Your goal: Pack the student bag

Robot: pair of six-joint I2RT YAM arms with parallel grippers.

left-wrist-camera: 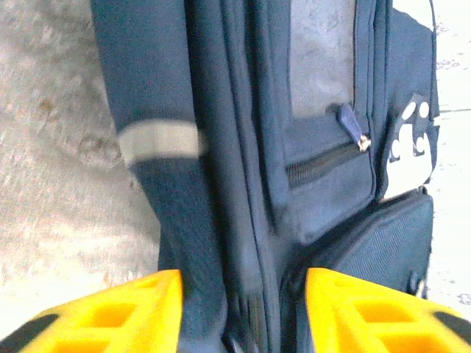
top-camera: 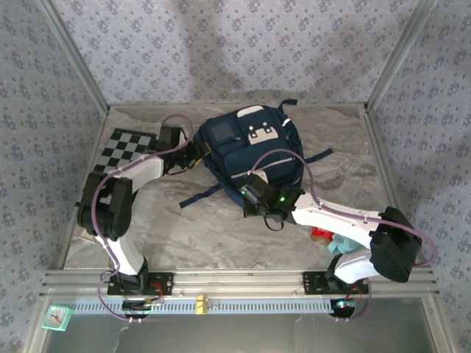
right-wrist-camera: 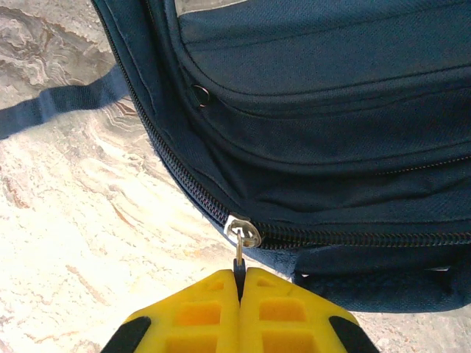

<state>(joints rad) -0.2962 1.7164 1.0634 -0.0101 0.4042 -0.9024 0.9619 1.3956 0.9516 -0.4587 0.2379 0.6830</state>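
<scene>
Zipper-work seemed in hand — right gripper (right-wrist-camera: 241, 278) clamped the zipper pull (right-wrist-camera: 242, 237) at the student bag's (right-wrist-camera: 331, 110) edge, left gripper (left-wrist-camera: 239, 298) astride its side, jaws apart; next likely needed a steady drag.

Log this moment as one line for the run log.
student bag: lying on table | left gripper: open, straddling bag's side | right gripper: shut on zipper pull

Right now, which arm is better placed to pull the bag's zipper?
Right. Its claw is shut on the zipper pull of the bag, so it likely only has to tug. The left claw is open astride the bag's side, with no pull between its fingers.
</scene>
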